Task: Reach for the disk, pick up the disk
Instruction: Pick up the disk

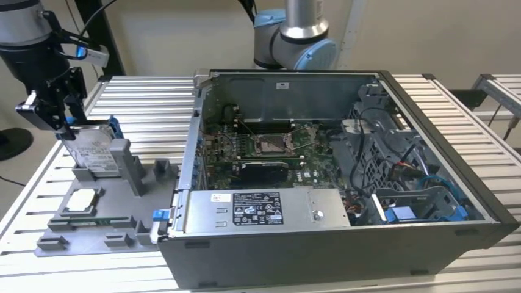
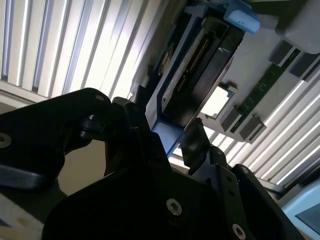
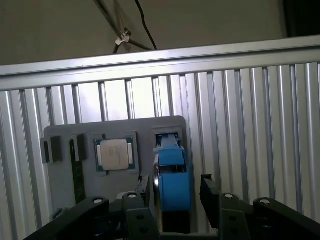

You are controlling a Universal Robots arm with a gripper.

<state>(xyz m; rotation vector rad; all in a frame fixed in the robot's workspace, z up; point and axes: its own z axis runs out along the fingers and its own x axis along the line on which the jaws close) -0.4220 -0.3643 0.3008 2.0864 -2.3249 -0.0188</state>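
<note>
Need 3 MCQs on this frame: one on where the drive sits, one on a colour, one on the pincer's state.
1. Where is the flat silver-grey metal disk?
A. lifted in mid-air
B. upright in the grey plastic fixture
C. lying flat on the fixture

2. What colour is the disk's plastic bracket?
A. red
B. blue
C. yellow

3. The pincer is:
A. open, a finger on each side of the disk
B. shut on the disk, lifted clear
C. shut, empty

Key: 1 B, it stands on edge in the fixture. 2 B, the first wrist view shows its blue edge. 3 A, the fingers flank the disk, with a gap visible on one side.
</note>
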